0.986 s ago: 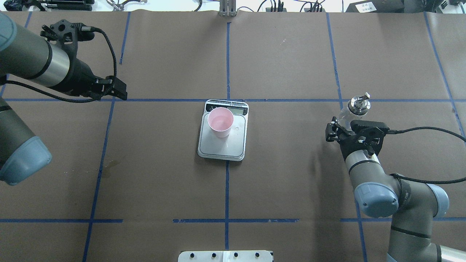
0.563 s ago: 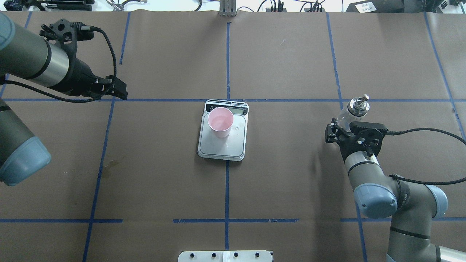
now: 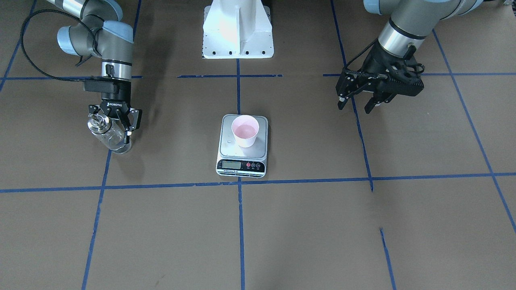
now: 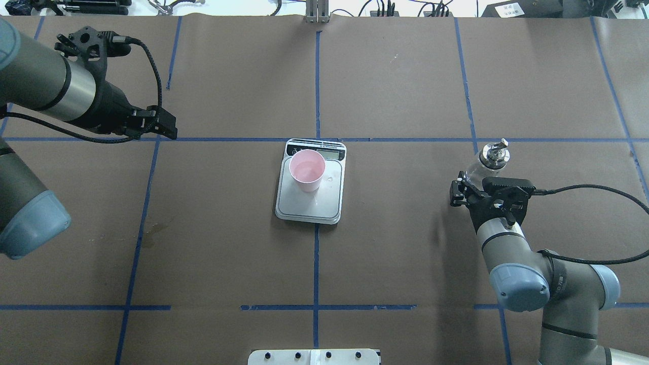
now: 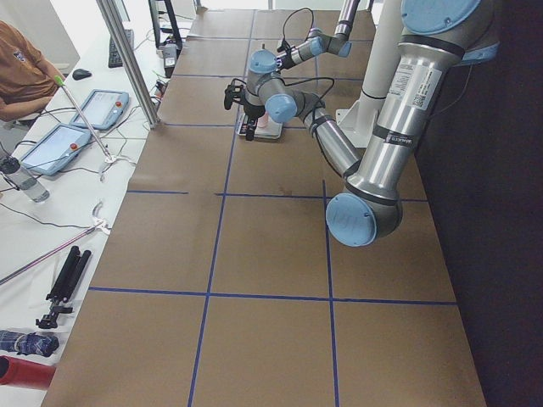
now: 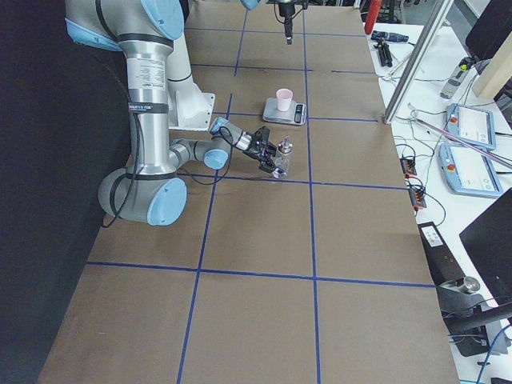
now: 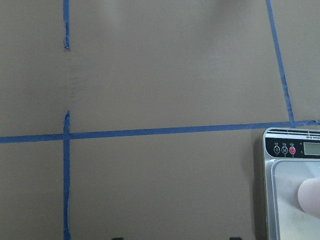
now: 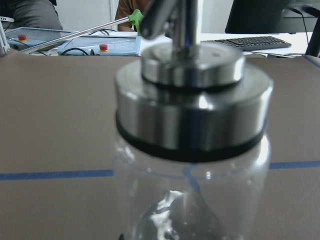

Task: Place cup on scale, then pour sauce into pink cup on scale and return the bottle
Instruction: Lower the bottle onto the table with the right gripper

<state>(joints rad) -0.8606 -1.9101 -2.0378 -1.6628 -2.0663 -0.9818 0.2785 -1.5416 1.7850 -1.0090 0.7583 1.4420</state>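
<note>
Right fingers (image 3: 130, 128) clenched round the bottle (image 3: 109, 137), tilted, low by the worktop (image 3: 306, 225), well apart from cup (image 3: 245, 131) on scale (image 3: 228, 141). Left fingers (image 3: 369, 105) spread, empty. Glass looks rigid, slick, breakable; you'd take it mid-body, firmly

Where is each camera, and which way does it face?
Front: across the table, facing robot's base; both arms.
Overhead: behind robot, looking down; both arms.
Left side: table's end; left arm nearest.
Right side: opposite end; right arm nearest.
Left wrist: down at scale; no arm.
Right wrist: close on bottle.
Front and overhead share cup on scale.
</note>
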